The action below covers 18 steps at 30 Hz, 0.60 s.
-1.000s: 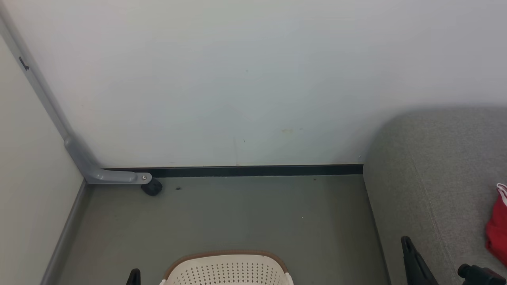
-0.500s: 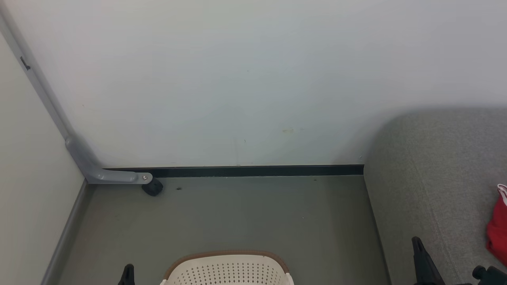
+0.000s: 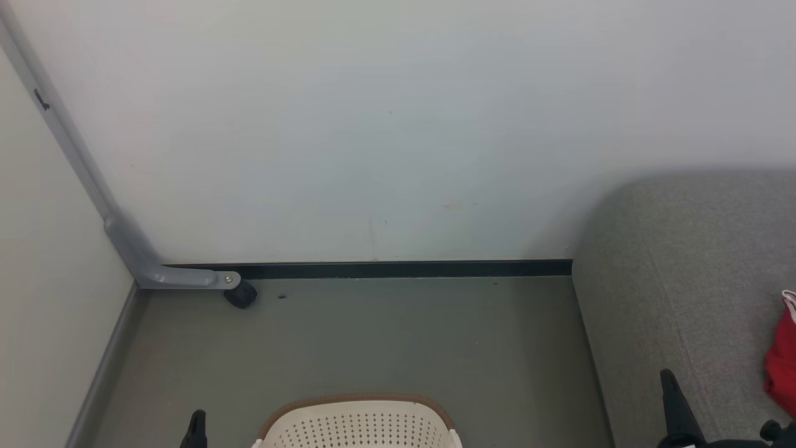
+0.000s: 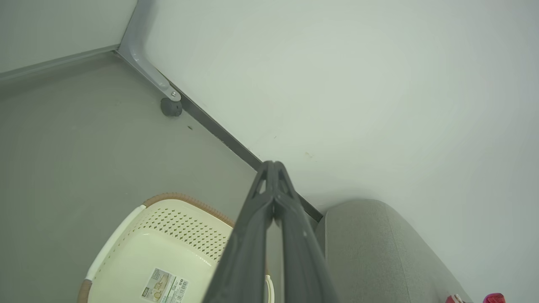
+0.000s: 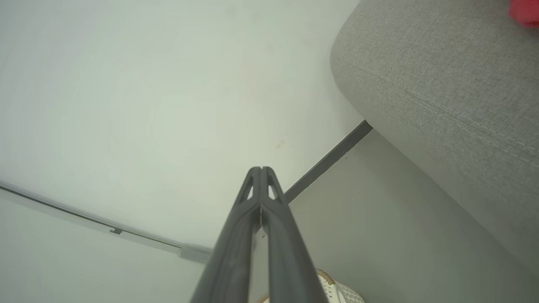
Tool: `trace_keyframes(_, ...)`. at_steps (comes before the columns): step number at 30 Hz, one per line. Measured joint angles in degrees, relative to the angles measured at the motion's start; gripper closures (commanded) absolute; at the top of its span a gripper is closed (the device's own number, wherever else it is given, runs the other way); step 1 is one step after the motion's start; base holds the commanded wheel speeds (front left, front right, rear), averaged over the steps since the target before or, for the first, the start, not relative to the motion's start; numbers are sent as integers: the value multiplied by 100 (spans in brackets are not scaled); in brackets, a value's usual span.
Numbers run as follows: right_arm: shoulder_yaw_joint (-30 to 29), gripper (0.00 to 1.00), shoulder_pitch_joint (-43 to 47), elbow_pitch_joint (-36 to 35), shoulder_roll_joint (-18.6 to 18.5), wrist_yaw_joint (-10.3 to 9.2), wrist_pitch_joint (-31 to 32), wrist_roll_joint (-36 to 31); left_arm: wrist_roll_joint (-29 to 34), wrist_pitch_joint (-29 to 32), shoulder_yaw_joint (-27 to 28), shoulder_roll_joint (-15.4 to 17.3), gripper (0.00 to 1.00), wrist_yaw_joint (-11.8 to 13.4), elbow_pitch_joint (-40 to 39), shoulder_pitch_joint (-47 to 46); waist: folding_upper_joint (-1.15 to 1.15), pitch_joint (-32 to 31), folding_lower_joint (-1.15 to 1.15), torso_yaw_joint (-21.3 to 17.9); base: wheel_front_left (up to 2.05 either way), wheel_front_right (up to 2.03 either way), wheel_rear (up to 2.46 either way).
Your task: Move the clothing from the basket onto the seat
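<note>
1. Soft red clothing [image 3: 783, 367] with white trim: lying at far right on the large grey woven-fabric seat [image 3: 671, 261].
2. Cream-white perforated plastic basket [image 3: 357, 426] with brown rim: near, on the floor, left of the seat; visible inside bare.
3. Left hand [image 4: 273, 165] and right hand [image 5: 261, 169]: fingers pressed together, holding nothing.
4. Risk: part of the basket hidden behind fingers, so possibly a missed garment; a careless right-hand sweep likely to drag the clothing off.

readable text: none | sticker [image 4: 165, 287]: print too small | on: basket [image 4: 185, 223] floor
</note>
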Motion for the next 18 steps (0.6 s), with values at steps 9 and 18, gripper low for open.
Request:
trace_keyframes(9, -178, 100, -4, 25, 70, 0, 182, 673, -713, 188, 99, -9, 100, -44, 23, -94, 0, -3, 0, 8, 0, 0, 0)
trace_keyframes(18, -359, 100, -16, 53, 108, 1, 355, 1337, -1417, 378, 175, -12, 100, -89, 41, -174, 0, -7, 0, 17, 0, 0, 0)
